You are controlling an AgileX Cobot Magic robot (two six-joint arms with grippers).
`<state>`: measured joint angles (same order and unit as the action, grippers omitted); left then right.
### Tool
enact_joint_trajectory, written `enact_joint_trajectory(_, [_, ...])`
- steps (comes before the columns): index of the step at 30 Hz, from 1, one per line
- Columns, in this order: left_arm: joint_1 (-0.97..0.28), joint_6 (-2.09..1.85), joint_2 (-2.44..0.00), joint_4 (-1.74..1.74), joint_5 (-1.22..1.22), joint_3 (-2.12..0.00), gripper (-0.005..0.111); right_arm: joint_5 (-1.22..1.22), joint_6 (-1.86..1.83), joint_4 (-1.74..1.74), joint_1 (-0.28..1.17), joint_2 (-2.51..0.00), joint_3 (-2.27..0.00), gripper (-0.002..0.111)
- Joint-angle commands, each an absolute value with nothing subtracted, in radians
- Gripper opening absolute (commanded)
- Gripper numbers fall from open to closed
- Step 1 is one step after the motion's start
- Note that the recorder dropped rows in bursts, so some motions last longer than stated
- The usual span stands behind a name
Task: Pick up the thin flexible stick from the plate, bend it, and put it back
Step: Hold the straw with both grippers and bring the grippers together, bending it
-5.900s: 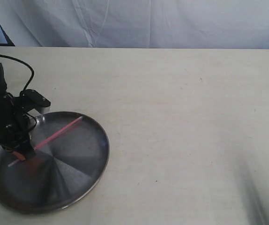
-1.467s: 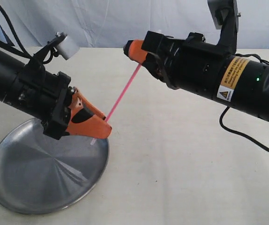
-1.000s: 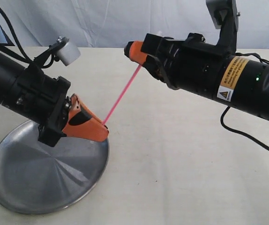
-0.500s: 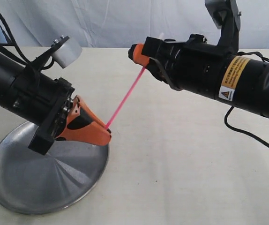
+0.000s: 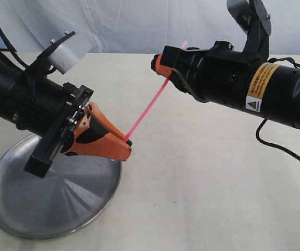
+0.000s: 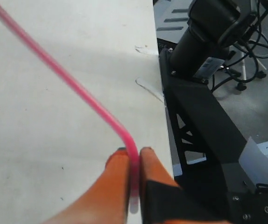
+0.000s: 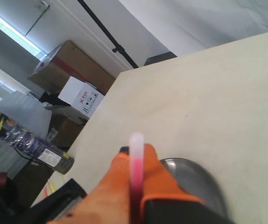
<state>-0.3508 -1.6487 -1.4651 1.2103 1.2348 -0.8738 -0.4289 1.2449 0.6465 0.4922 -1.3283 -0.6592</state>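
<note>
Now, above the tabletop (image 5: 207,172) and the plate (image 5: 14,209) lying under my left arm, my left hand (image 5: 125,145) pinches the lower end of the thin flexible stick (image 5: 147,107), and my right hand (image 5: 163,67) pinches the upper end. The stick hangs in mid-air, its long axis slanting up from left to right and curving just beside the left fingers.

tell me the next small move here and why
Probably bring the left gripper and right gripper closer together, so the stick bows more: both are shut on its ends, and it shows only a bend near the left one.
</note>
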Motion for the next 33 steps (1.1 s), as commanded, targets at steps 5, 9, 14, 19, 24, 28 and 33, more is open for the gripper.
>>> enact_joint_trajectory(5, [-0.353, -1.732, -1.461, 1.413, 1.192, -0.887, 0.000, -0.391, 1.233, 0.734, 0.501, -1.337, -0.648, 0.000])
enact_joint_trajectory(9, [-0.379, -1.754, -1.461, 1.427, 1.164, -0.887, 0.000, -0.391, 1.233, 0.734, 0.501, -1.337, -0.648, 0.000])
enact_joint_trajectory(14, [-0.412, -1.773, -1.461, 1.429, 1.120, -0.887, 0.000, -0.391, 1.233, 0.744, 0.501, -1.337, -0.648, 0.000])
enact_joint_trajectory(19, [-0.412, -1.800, -1.461, 1.464, 1.116, -0.887, 0.000, -0.396, 1.296, 0.815, 0.503, -1.337, -0.648, 0.000])
enact_joint_trajectory(24, [-0.412, -1.826, -1.461, 1.485, 1.114, -0.887, 0.000, -0.407, 1.345, 0.879, 0.503, -1.337, -0.648, 0.000])
enact_joint_trajectory(28, [-0.412, -1.825, -1.461, 1.491, 1.090, -0.887, 0.000, -0.417, 1.361, 0.892, 0.503, -1.337, -0.648, 0.000])
enact_joint_trajectory(33, [-0.412, -1.825, -1.461, 1.497, 1.058, -0.887, 0.000, -0.419, 1.372, 0.915, 0.503, -1.337, -0.648, 0.000])
